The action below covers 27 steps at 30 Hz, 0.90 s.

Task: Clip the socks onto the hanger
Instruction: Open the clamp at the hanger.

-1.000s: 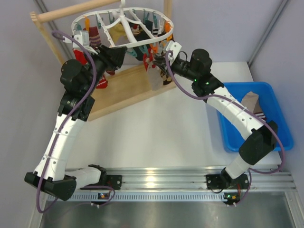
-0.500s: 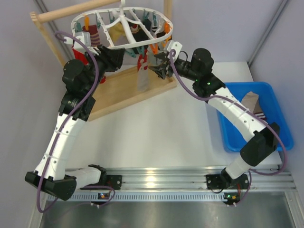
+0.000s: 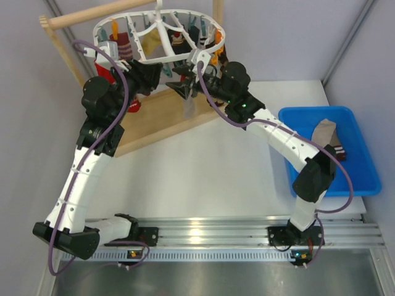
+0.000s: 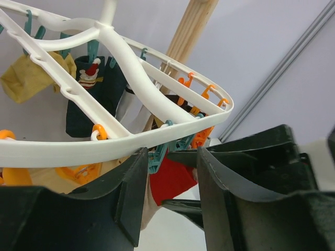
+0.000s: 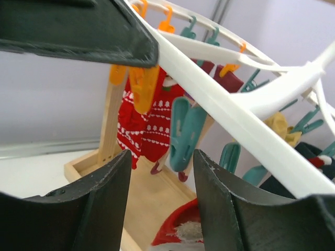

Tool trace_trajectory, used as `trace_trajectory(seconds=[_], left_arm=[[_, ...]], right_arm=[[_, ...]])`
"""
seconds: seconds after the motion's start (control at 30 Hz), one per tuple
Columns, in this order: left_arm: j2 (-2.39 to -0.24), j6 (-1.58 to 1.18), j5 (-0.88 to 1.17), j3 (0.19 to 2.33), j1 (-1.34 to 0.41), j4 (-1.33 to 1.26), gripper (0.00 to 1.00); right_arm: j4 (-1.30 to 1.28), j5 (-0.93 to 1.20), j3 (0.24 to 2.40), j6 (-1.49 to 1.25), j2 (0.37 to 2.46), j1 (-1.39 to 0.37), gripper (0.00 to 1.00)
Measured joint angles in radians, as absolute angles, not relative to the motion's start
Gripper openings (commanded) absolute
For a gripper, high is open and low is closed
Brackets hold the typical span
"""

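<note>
On the left, the left gripper (image 4: 172,157) is reaching up under the near rim of the hanger (image 4: 78,149). Its jaws are standing apart, grasping nothing. A teal peg (image 4: 156,158) is hanging in the gap, just beside one finger. Several socks are dangling from pegs further round the ring, which is hanging from the wooden frame (image 3: 157,114) at the back of the bench (image 3: 216,172).

In the middle, a beige sock (image 3: 188,110) is hanging straight down below the near rim, between the two arms. It seems to be hanging from another peg further right, though the peg's bite on the fabric is not showing clearly.

Just to the right of it, the right gripper (image 5: 162,154) is pointing in under the ring with its jaws spread and nothing between them. Far right, one more sock is lying in the blue bin (image 3: 364,166), well apart from the hanger.

The step in hand is probably the finish of pegging the beige sock. If the peg is holding, the next move is calling for the right arm to go further left to the teal peg without knocking the ring. The right arm would then be swinging over to the bin to pinch the sock by its cuff.
</note>
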State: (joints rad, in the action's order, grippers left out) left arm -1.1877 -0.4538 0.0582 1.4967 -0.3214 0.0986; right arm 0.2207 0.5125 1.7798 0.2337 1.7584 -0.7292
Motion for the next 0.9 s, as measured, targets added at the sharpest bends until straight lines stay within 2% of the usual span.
trace_trajectory(seconds=[0.3, 0.6, 0.7, 0.83, 0.9], left_arm=[[-1.188, -0.448, 0.058, 1.497, -0.316, 0.1, 0.47], [-1.19, -0.447, 0.059, 1.496, -0.315, 0.101, 0.47], [-1.192, -0.45, 0.06, 1.496, -0.315, 0.102, 0.47], [-1.196, -0.467, 0.064, 1.496, -0.313, 0.129, 0.5], [-1.198, -0.474, 0.074, 1.496, -0.313, 0.146, 0.52]], right_arm=[[0.237, 0.343, 1.822, 0.234, 1.863, -0.739, 0.5], [0.27, 0.369, 1.862, 0.207, 1.882, -0.74, 0.47], [0.276, 0.373, 1.869, 0.199, 1.894, -0.743, 0.43], [0.279, 0.377, 1.869, 0.196, 1.903, -0.743, 0.22], [0.281, 0.381, 1.869, 0.192, 1.904, -0.744, 0.17]])
